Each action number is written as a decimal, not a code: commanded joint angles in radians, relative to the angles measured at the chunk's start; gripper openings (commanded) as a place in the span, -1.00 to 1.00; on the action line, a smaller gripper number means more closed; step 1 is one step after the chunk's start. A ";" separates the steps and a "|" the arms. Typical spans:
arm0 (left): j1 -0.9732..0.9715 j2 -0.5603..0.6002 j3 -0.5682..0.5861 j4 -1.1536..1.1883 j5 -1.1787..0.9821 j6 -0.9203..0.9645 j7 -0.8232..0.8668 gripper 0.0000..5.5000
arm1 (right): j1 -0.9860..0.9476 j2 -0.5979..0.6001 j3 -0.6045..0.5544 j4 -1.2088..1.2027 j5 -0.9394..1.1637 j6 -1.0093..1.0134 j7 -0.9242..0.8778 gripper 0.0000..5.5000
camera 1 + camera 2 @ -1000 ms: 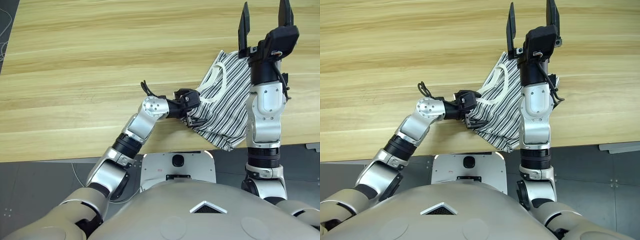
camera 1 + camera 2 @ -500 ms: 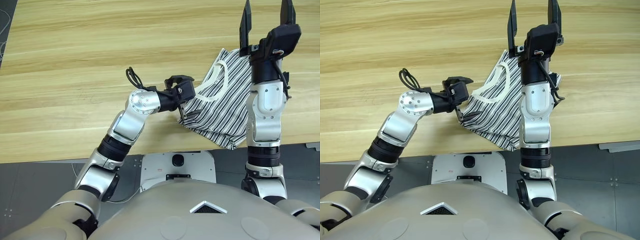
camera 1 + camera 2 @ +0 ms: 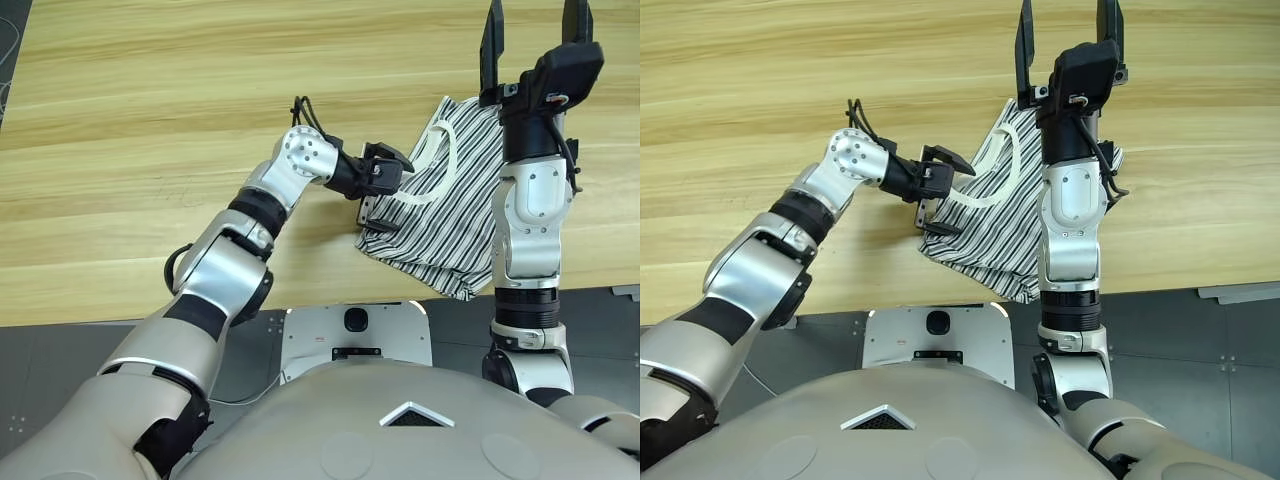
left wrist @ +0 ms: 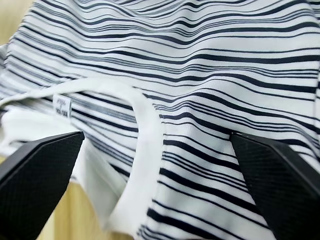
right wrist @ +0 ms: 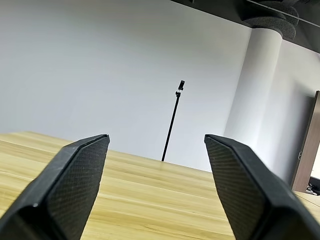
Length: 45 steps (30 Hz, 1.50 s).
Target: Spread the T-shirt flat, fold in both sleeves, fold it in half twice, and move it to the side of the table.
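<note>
Wooden table bears a crumpled black-and-white striped T-shirt

T-shirt on table — right, near edge.

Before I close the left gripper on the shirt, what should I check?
1. Left gripper open: ok, fingers wide apart.
2. Shirt in front of the left gripper: ok, collar and striped cloth lie between the fingers in the wrist view.
3. Shirt spread flat: not ok, bunched up.
4. Right gripper clear of the shirt: ok, open, pointing up.
5. Right forearm resting on the cloth: cannot tell.
6. Shirt fully on the table: cannot tell, its corner reaches the near edge.
</note>
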 commanded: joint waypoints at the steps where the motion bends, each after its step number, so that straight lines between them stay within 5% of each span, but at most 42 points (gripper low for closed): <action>1: -0.020 -0.040 -0.022 0.115 0.084 -0.041 -0.003 0.99 | -0.008 0.017 0.009 -0.012 0.012 -0.002 -0.003 0.28; 11: 0.060 0.012 -0.020 0.177 0.131 0.115 0.010 0.99 | -0.002 0.027 0.009 -0.042 0.008 0.012 -0.008 0.28; 18: 0.177 0.109 0.036 0.092 0.041 0.315 -0.200 0.99 | 0.011 0.034 -0.010 -0.067 0.008 0.014 -0.030 0.28; 33: 0.395 0.166 0.140 -0.078 -0.009 0.546 0.268 0.99 | 0.019 0.033 -0.029 -0.076 0.012 0.011 -0.044 0.28; 45: 0.789 0.338 0.210 -0.759 -0.092 0.908 0.337 0.99 | 0.028 0.030 -0.037 -0.083 0.010 0.012 -0.049 0.28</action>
